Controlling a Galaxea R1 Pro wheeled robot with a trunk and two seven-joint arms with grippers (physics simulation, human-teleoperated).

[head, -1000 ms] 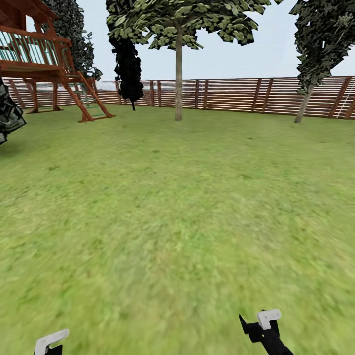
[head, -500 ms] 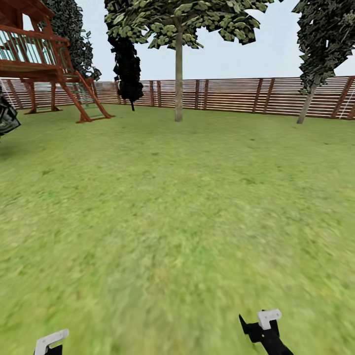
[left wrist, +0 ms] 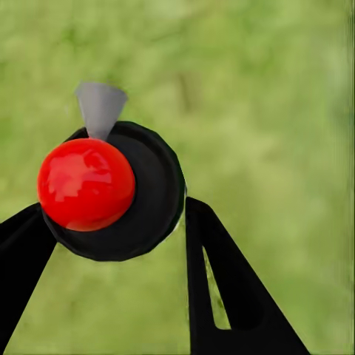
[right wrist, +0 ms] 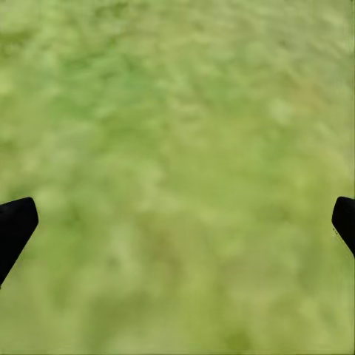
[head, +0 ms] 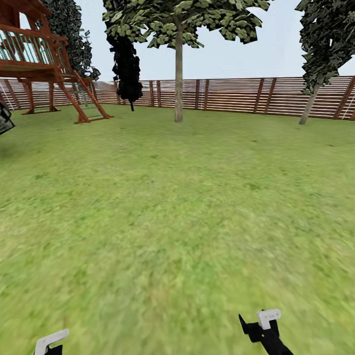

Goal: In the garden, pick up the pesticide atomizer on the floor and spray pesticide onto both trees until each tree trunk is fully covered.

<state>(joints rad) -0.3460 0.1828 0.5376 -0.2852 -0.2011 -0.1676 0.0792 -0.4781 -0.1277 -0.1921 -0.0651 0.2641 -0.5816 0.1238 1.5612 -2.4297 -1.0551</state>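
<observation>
Left gripper (left wrist: 118, 222) jaws hug atomizer (left wrist: 111, 188); right gripper (right wrist: 177, 222) jaws wide apart, empty; tree (head: 178, 74) far, spray may miss trunk

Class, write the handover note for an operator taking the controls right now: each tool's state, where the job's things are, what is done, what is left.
Left tool: shut on the atomizer, red ball and grey nozzle showing.
Right tool: open, over bare lawn.
Nearest tree trunk stands straight ahead across the grass, in front of the fence; a second, leaning trunk is at far right.
Done: atomizer picked up.
Left: drive up to the trunks, likely the centre one first, and spray both until covered.
</observation>
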